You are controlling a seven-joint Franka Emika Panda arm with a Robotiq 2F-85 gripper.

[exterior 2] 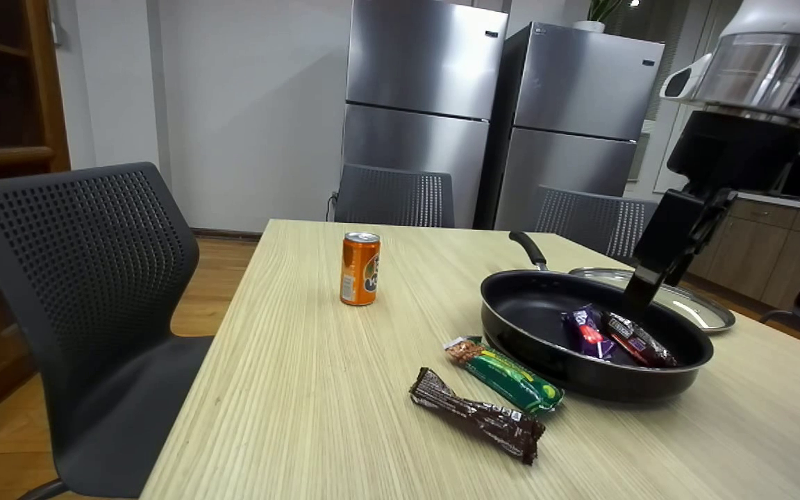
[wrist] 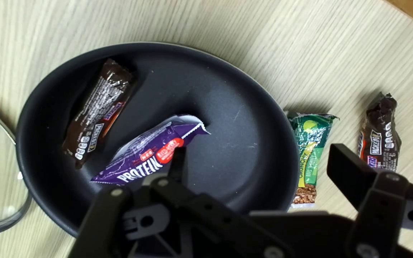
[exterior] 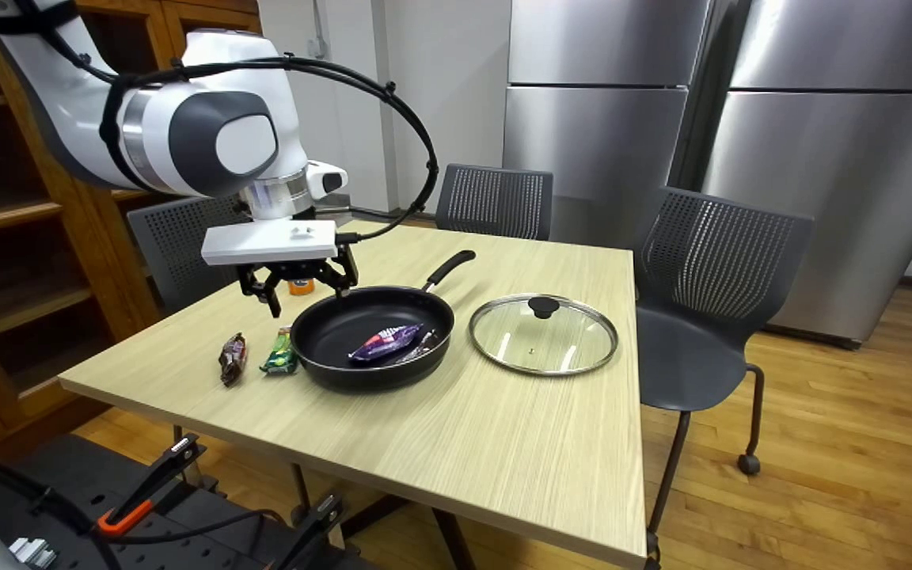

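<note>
the gripper (wrist: 258, 161), jaws spread wide, hangs above the black pan (wrist: 224, 107) (purple packet (wrist: 145, 157) inside).

Purple wrapper (wrist: 147, 156), black pan (wrist: 235, 129), orange can (exterior 2: 358, 271)

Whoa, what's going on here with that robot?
A white robot arm holds its black gripper, open and empty, above a pale wood-grain table, close to a round black frying pan. In the pan lie a shiny purple protein bar and a dark brown wrapped bar. A green wrapped bar lies right beside the pan, with a second dark brown bar farther out. A round clear glass lid lies off the pan, and an orange metal can stands upright.
</note>
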